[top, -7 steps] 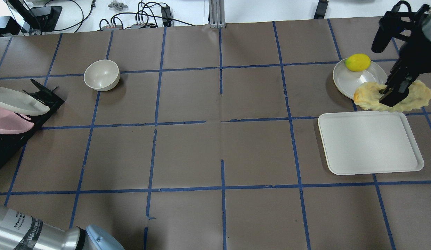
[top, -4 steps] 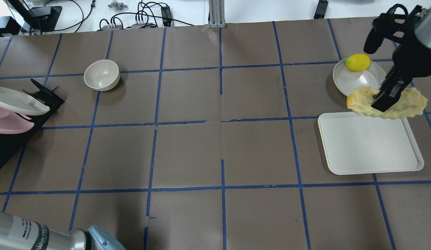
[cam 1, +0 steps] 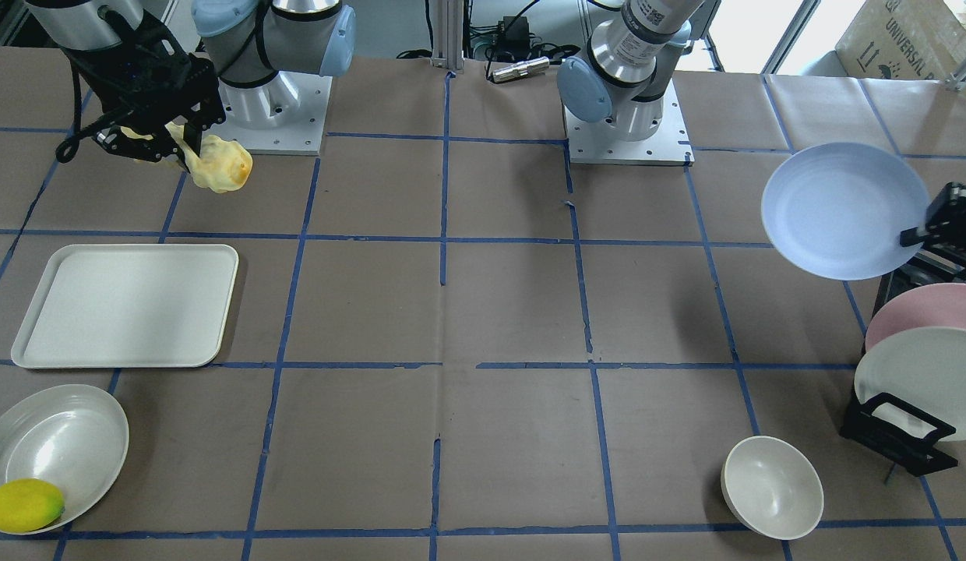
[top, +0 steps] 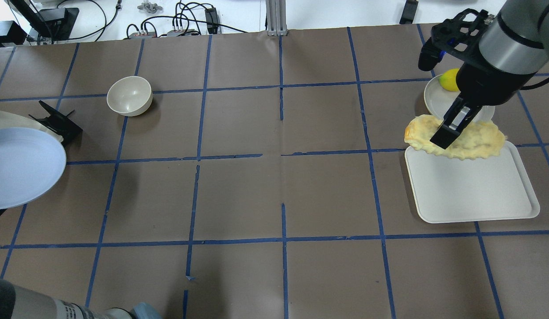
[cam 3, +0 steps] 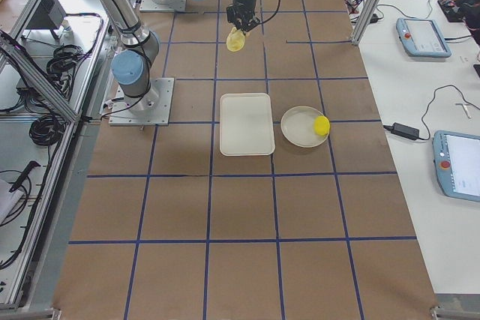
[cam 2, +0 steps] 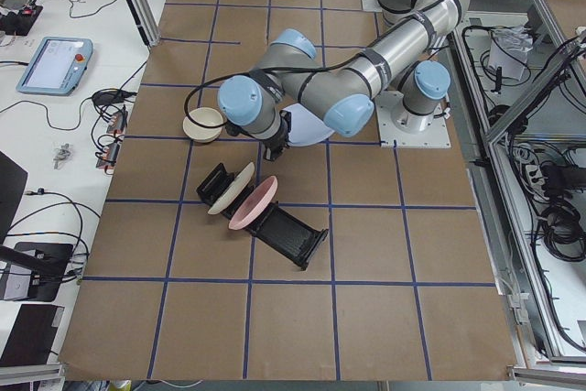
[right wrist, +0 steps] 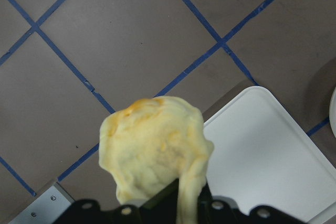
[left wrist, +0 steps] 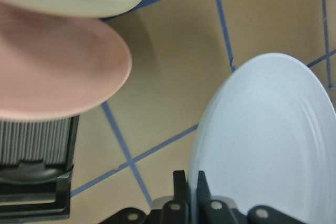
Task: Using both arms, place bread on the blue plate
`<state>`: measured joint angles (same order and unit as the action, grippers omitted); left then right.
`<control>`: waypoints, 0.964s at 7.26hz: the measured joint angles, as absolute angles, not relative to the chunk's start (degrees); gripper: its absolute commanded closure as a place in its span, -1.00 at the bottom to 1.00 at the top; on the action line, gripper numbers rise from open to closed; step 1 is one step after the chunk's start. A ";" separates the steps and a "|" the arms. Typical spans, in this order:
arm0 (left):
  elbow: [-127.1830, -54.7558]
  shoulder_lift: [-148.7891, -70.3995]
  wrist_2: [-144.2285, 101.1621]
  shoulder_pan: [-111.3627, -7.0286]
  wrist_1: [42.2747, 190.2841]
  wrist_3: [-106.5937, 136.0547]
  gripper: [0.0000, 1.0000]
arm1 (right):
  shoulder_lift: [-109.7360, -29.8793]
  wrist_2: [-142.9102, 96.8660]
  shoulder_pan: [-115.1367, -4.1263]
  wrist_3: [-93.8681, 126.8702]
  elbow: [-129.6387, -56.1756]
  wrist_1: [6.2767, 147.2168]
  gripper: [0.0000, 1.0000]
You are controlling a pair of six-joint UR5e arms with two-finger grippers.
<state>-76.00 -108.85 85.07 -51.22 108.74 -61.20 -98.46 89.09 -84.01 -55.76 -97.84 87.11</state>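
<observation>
My right gripper [top: 443,136] is shut on the bread [top: 473,141], a pale-yellow ridged roll with a browner end, and holds it in the air over the far edge of the white tray [top: 469,190]. In the front-facing view the bread [cam 1: 222,167] hangs from the right gripper [cam 1: 171,148]; the right wrist view shows it [right wrist: 152,150] close up. My left gripper [cam 1: 919,234] is shut on the rim of the blue plate [cam 1: 837,210] and holds it lifted, clear of the dish rack. The plate also shows at the overhead view's left edge [top: 22,168] and in the left wrist view [left wrist: 268,140].
A white plate [cam 1: 58,444] with a lemon [cam 1: 23,505] lies beyond the tray. A white bowl [top: 129,95] stands at the far left. A black dish rack [cam 1: 900,436] holds a pink plate [cam 1: 927,308] and a white plate [cam 1: 919,374].
My right gripper has carried the bread leftward and nearer, away from the white plate and over the tray's far edge. The blue plate has come into the overhead view at the left.
</observation>
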 measured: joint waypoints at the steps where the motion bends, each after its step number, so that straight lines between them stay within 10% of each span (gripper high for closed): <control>1: -78.91 -109.02 82.06 -56.59 105.27 -55.23 0.74 | -98.49 89.11 -84.44 -55.40 -98.05 87.18 0.82; 7: -91.72 -110.33 73.58 -84.62 81.55 -11.51 0.73 | -98.08 89.10 -84.17 -55.46 -97.77 87.33 0.82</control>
<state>-91.72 -110.33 73.58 -84.62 81.55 -11.51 -98.08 89.10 -84.17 -55.46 -97.77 87.33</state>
